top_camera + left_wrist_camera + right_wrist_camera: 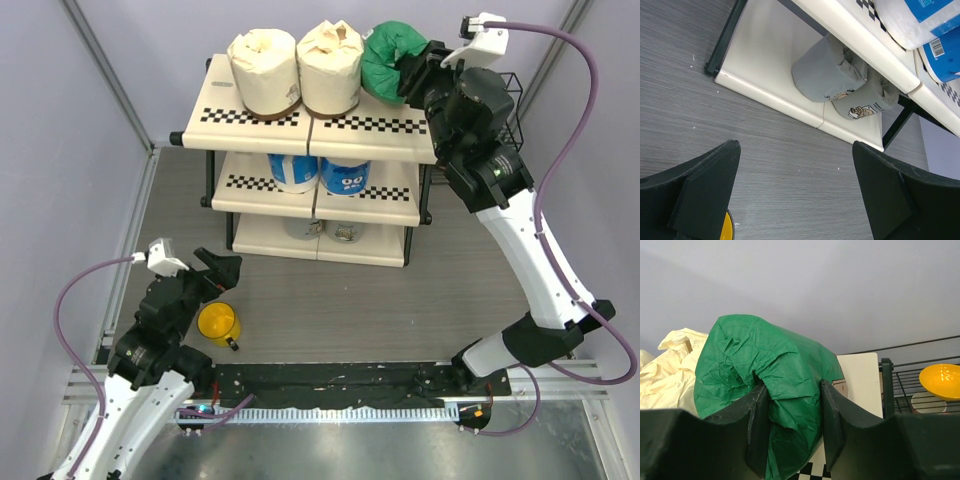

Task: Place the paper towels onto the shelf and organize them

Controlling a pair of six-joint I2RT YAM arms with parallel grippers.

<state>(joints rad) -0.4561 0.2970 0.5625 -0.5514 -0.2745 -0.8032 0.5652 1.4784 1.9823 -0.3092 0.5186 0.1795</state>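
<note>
A green roll (382, 62), cream rolls (265, 68), blue-and-white rolls (295, 172), grey rolls (825, 75), checker-striped cream shelf (260, 120), yellow mug (217, 323)

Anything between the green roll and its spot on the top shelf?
Nothing visible. The right gripper holds the green roll at the right end of the top board, right beside the nearer cream roll. Whether it already rests there is unclear.
</note>
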